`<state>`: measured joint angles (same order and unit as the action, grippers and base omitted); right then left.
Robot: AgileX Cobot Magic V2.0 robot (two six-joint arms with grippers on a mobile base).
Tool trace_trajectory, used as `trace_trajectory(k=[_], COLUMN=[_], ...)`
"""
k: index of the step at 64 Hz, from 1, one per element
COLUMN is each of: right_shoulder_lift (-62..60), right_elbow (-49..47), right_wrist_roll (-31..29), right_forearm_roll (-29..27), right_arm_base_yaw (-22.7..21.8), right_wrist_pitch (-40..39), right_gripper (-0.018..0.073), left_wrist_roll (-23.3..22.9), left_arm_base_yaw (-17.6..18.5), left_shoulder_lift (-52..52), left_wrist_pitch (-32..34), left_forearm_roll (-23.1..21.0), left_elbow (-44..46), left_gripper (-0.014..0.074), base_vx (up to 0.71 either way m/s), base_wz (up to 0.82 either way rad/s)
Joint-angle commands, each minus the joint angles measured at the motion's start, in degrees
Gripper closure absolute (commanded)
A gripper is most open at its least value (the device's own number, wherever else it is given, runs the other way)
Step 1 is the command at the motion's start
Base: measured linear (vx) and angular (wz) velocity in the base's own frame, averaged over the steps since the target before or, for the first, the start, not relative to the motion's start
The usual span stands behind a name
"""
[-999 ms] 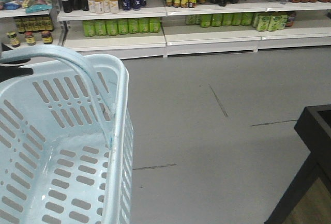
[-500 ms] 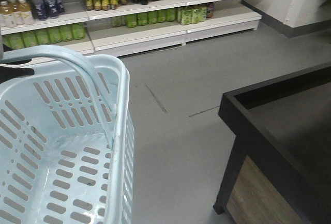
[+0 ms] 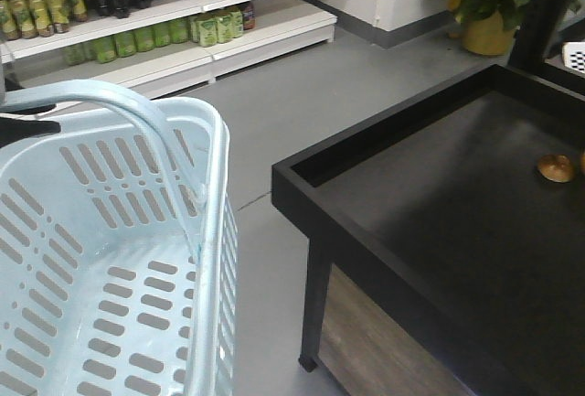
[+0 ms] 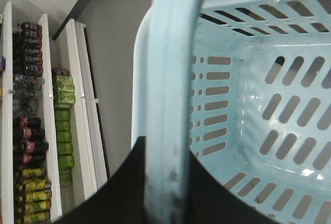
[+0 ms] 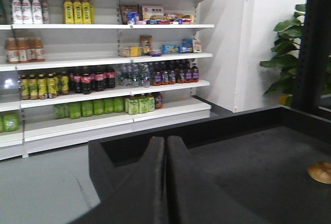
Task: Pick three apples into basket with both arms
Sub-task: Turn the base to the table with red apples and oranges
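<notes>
- Basket (image 3: 216,195): lower left of front view, empty. Light, stiff plastic.
- Left gripper (image 4: 166,182) clamps the hoop handle (image 4: 176,38). A sound hold, though the load may swing.
- Right gripper (image 5: 165,149): fingers pressed together, nothing between them.
- Apples: none in view. Likely firm, smooth and prone to roll; grip across the widest part.
- Black table (image 3: 439,213): right of frame.

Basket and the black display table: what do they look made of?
Basket: moulded plastic, pale blue, slightly glossy; slotted walls, scuffed handle. Display table: matte black top and rim, probably painted board or metal; side panel shows wood grain, possibly laminate.
</notes>
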<state>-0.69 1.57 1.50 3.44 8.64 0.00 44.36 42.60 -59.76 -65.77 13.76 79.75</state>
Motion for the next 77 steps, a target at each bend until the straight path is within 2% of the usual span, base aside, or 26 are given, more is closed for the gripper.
trace_trajectory(k=[1,77], right_shoulder_lift=[-0.75,-0.68], right_elbow=[0.83,0.83], right_wrist_roll=[-0.02,-0.02], right_forearm_roll=[0.43,0.43], right_arm_base_yaw=[-0.02,0.04], right_wrist_pitch=[-4.16,-3.96], right_gripper=[0.0568,0.0568], left_wrist_roll=[-0.90,-0.90], left_arm_base_yaw=[0.16,0.16], left_shoulder_lift=[0.88,-0.10], left_wrist_pitch=[4.74,5.43], left_forearm_roll=[0.52,0.52], left_elbow=[1.70,1.70], left_gripper=[0.0603,0.0603], base_vx=[0.05,0.07], base_wz=[-0.45,-0.48])
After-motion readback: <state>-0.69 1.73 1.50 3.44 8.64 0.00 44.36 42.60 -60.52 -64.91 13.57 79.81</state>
